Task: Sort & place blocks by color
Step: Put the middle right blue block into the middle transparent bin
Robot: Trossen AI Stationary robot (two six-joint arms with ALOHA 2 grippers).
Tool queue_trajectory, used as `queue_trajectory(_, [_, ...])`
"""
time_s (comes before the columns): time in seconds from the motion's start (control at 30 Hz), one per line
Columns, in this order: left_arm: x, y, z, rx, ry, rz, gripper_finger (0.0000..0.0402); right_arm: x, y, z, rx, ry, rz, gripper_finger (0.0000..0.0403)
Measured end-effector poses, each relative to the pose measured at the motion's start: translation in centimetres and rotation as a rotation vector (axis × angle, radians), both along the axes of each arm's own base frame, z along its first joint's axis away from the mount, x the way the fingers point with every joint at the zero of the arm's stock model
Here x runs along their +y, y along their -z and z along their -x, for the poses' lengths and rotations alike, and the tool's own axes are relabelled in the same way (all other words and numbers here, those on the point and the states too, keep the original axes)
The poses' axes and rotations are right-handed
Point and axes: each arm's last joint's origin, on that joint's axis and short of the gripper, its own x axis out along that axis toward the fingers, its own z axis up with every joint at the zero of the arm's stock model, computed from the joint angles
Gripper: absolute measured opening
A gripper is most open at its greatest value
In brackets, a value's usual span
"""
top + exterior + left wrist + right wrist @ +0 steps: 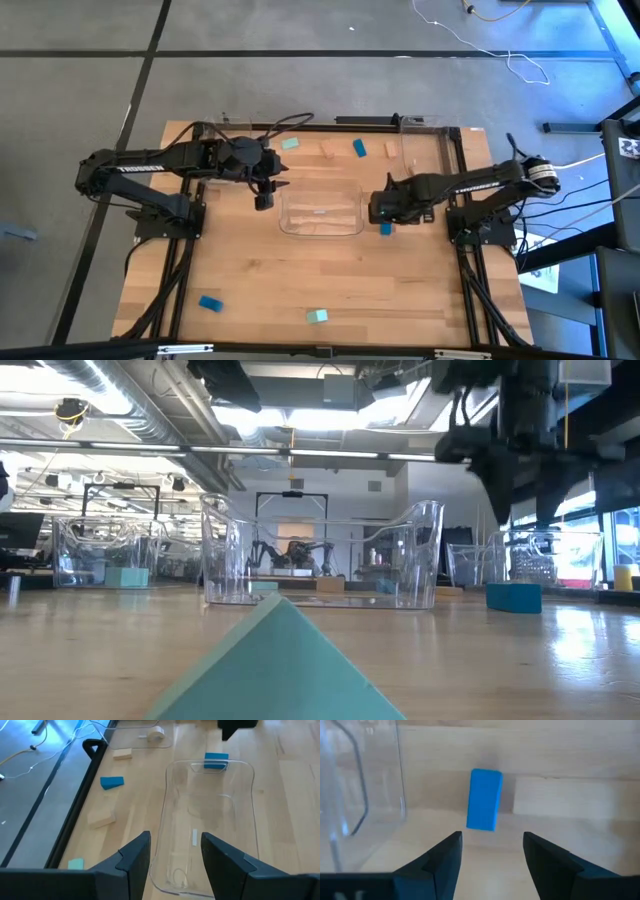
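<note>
Blue block by the tray: a bright blue block [484, 799] lies flat on the worktop just beside the right end of the central clear tray [321, 211], directly ahead of the right gripper's fingers.
Other blue blocks: one [359, 148] near the far edge; one [209, 303] near the front left.
Mint-teal blocks: one [290, 144] at the far edge; one [317, 316] near the front edge, which fills the foreground of the low view [280, 670].
Tan blocks: two wood blocks [327, 152] at the far edge, one between the teal and blue ones, one just right of the blue one.
Right gripper: the right gripper [492, 857] hangs just above the worktop with its fingers spread apart and nothing between them; the blue block lies beyond its tips, untouched.
Left gripper: the left gripper [175, 855] hovers over the left end of the central tray, fingers parted, holding nothing.
Trays: further clear trays stand at the far right [425, 140] and far left corners; the central one holds no block.
Worktop: pale wood planks [260, 290] framed by black rails.
Room: grey floor with white and yellow cables; the low view shows an open workshop with ceiling ducts and strip lights.
</note>
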Motion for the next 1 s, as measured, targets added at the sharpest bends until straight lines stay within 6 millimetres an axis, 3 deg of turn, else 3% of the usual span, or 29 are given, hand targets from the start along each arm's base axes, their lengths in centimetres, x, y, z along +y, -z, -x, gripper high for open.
queue_trajectory(0.23, [0.0, 0.0, 0.0, 0.004, 0.008, -0.011, 0.0167, 0.1, 3.6, -0.5, -0.048, 0.022, -0.003, 0.0211])
queue_trajectory(0.6, [0.0, 0.0, 0.0, 0.005, 0.009, -0.012, 0.0167, 0.0, 8.5, 0.4, -0.071, 0.023, -0.004, 0.0211])
queue_trajectory(0.73, [0.0, 0.0, 0.0, 0.007, 0.009, -0.012, 0.0167, 0.0, 9.3, 0.5, -0.053, 0.021, -0.001, 0.0206])
queue_trajectory(0.93, [0.0, 0.1, 0.0, 0.011, 0.008, -0.011, 0.0167, -0.1, 9.2, 0.7, -0.050, 0.021, 0.015, 0.0131])
queue_trajectory(1.0, [0.0, 0.1, 0.0, 0.011, 0.008, -0.011, 0.0167, -0.1, 9.2, 0.7, -0.053, 0.010, 0.022, 0.0132])
